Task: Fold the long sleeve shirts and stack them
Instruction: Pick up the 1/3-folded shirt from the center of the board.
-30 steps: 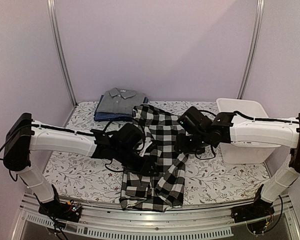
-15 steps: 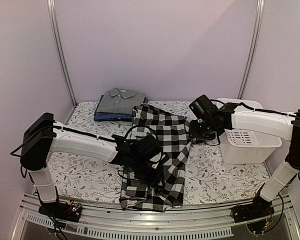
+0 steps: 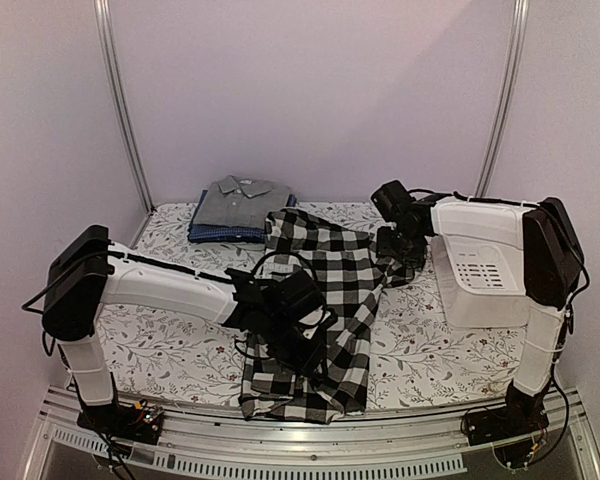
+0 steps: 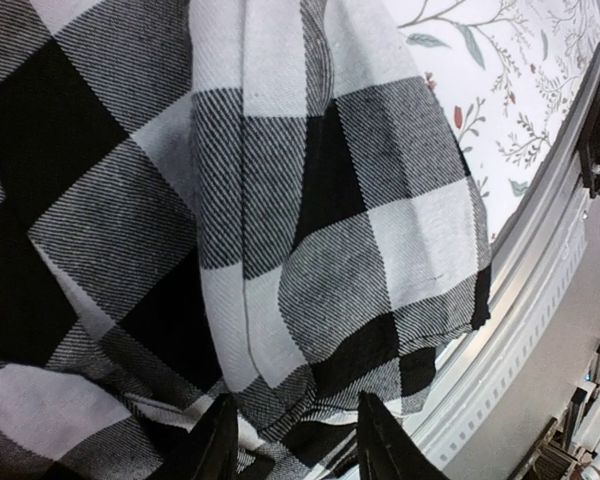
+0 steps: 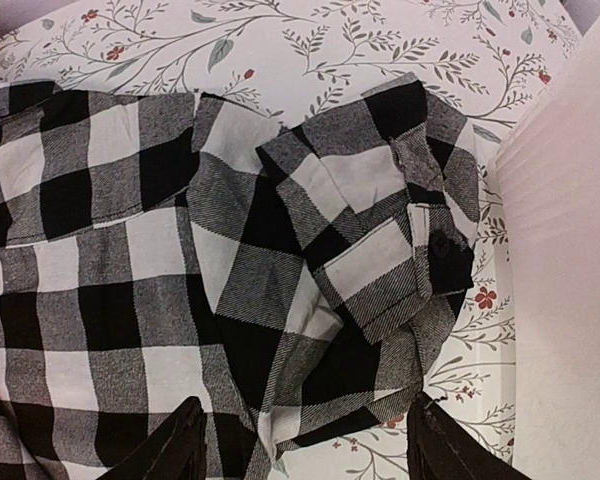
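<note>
The black-and-white checked shirt [image 3: 330, 285] lies lengthwise in the middle of the table, its sides folded in. My left gripper [image 3: 308, 345] hangs low over its near half. In the left wrist view the left gripper [image 4: 298, 448] is open, with folded checked cloth [image 4: 280, 200] showing between its fingers. My right gripper [image 3: 396, 262] is at the shirt's far right edge, next to the basket. It [image 5: 305, 448] is open wide above the bunched sleeve and its buttoned cuff [image 5: 425, 250]. The grey shirt [image 3: 242, 200] lies folded on the blue shirt [image 3: 208, 233] at the back left.
A white plastic basket [image 3: 490, 290] stands at the right, and its wall [image 5: 570, 250] is close beside the sleeve. The table's metal front rail [image 4: 540, 300] runs just past the shirt's near hem. A floral cloth [image 3: 150, 340] covers the table.
My left gripper has slid right and nearer, over the shirt's lower half. My right gripper has drawn back from the shirt's middle to its far right edge and opened wider.
</note>
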